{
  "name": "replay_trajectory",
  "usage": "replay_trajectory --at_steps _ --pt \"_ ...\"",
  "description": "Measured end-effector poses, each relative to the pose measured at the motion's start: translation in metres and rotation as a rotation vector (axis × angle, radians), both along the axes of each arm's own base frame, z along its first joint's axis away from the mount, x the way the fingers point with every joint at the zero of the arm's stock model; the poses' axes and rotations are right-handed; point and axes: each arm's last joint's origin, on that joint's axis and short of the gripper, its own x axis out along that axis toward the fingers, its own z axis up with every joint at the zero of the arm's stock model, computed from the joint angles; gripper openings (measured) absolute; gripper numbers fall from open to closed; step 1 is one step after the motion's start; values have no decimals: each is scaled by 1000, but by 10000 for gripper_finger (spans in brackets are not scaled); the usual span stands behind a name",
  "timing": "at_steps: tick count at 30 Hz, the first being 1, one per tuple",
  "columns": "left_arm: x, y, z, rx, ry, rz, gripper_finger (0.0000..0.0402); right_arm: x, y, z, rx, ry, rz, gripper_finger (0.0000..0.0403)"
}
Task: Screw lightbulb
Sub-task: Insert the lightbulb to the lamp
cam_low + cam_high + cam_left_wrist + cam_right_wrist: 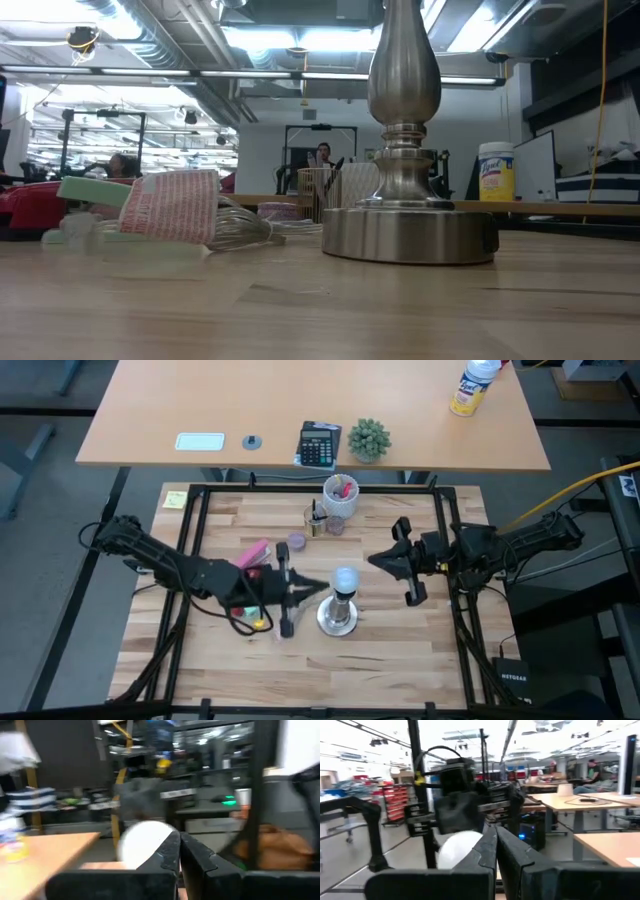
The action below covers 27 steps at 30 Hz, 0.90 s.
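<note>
The frosted-white lightbulb (345, 578) stands globe up in the top of the silvery metal socket stand (338, 616), whose round base (410, 236) rests on the wooden table. My left gripper (322, 589) lies level and shut, its tips right beside the bulb's left side; in its wrist view the bulb (144, 843) shows just past the shut fingers (170, 851). My right gripper (372, 560), also shut, hovers to the right of the bulb, a short gap away, pointing left; the bulb (456, 851) shows beyond its fingers. My left gripper comes level from the table's left with its shut fingertips close against the globe's left side (335, 582). Whether they touch the glass, I cannot tell.
A pink-wrapped bundle with a clear cable (170, 206) lies left of the stand. A white cup of pens (340, 492) and small jars (315, 520) stand at the far edge, a yellow note (176, 499) at the far left. The near side of the table (400, 660) is bare wood.
</note>
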Motion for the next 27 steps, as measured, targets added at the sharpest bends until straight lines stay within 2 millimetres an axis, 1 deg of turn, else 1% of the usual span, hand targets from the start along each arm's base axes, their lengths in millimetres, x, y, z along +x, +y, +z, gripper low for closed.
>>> replay_trajectory --at_steps 4,10,14,21,27 --pt "6 -5 -7 -18 18 -62 3 6 2 -4 -10 18 -6 14" --pt "18 -4 -19 -30 51 -46 3 16 5 -12 -22 52 -6 14" --pt "20 1 -21 -41 57 6 3 17 6 -13 -10 53 6 14" --pt "19 2 -22 -25 66 47 3 16 8 -12 12 53 88 14" --pt "19 2 -22 -6 72 72 3 18 9 -14 30 61 124 14"
